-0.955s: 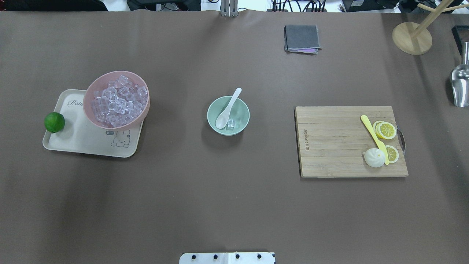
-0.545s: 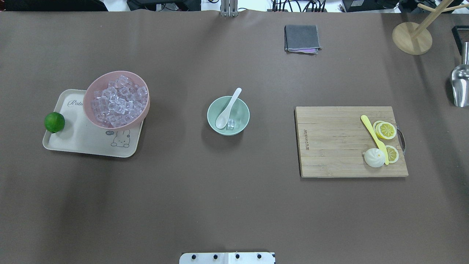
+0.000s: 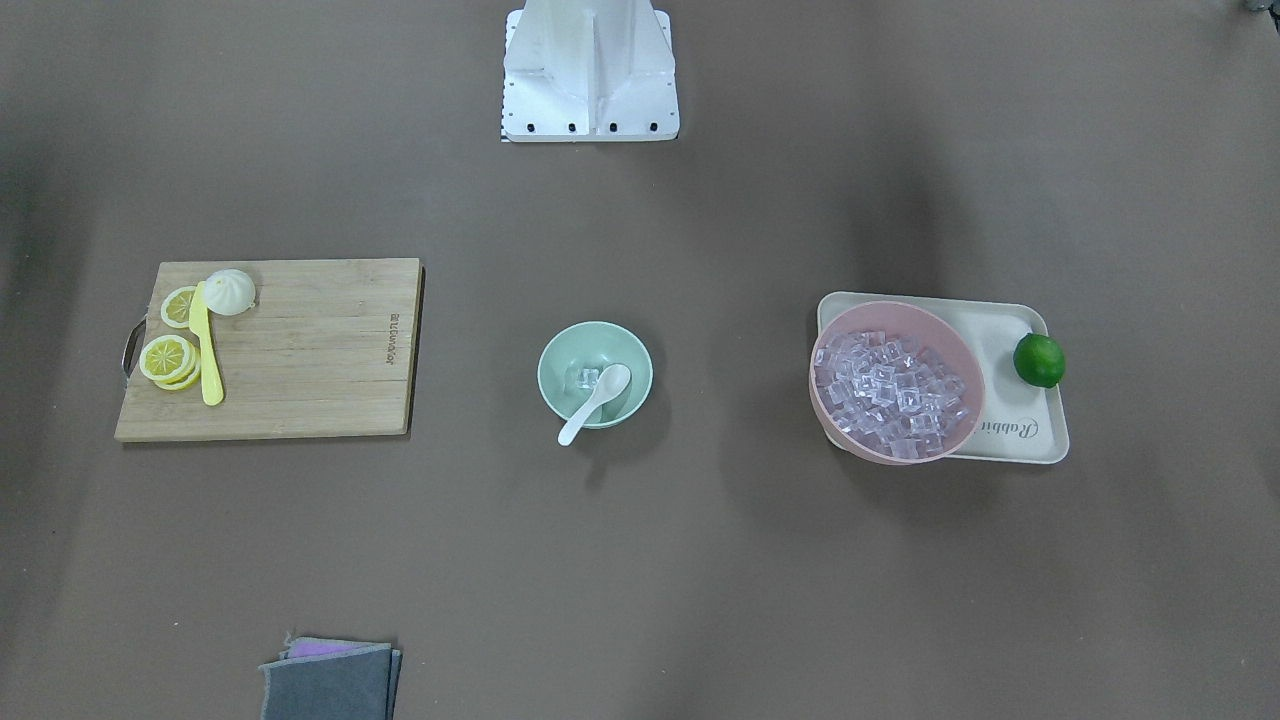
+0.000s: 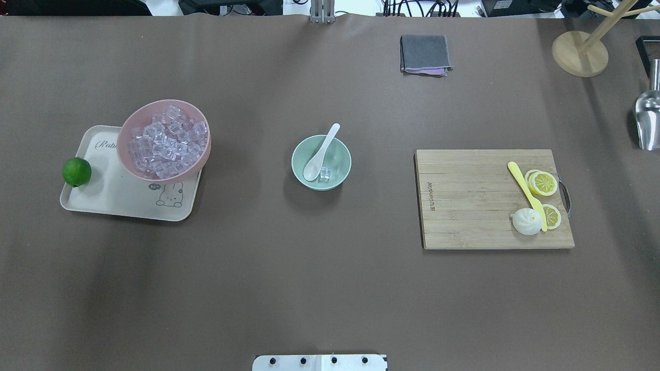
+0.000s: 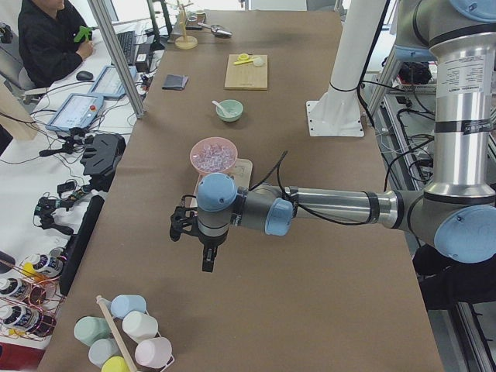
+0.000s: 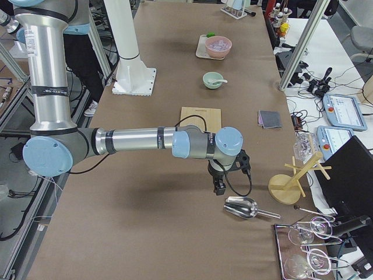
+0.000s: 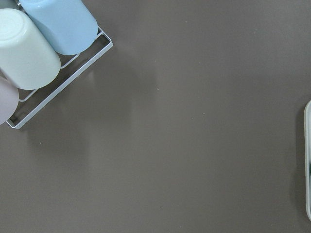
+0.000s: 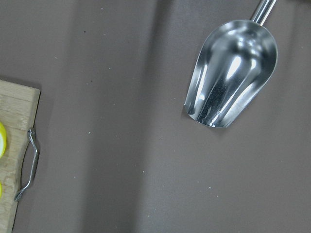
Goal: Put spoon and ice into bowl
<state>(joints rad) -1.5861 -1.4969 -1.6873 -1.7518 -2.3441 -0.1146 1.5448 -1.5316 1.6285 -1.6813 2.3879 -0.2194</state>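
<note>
The glossy white soup spoon (image 4: pixel 323 149) and a clear ice cube (image 4: pixel 325 173) lie in the small mint-green bowl (image 4: pixel 298 155) on the brown bench (image 4: pixel 330 288), so the job looks done and best left undisturbed; the left gripper (image 5: pixel 208 262) and right gripper (image 6: pixel 220 187) hover far off, their opening impossible to tell.

A robotics lab: a robot arm (image 5: pixel 341 208) reaches over a long brown table (image 5: pixel 325 310) framed by aluminium posts (image 5: pixel 116 58). Teach pendants (image 6: pixel 345 111) and cables lie on a side desk (image 5: pixel 23 174), where an operator (image 5: pixel 46 43) sits.
</note>
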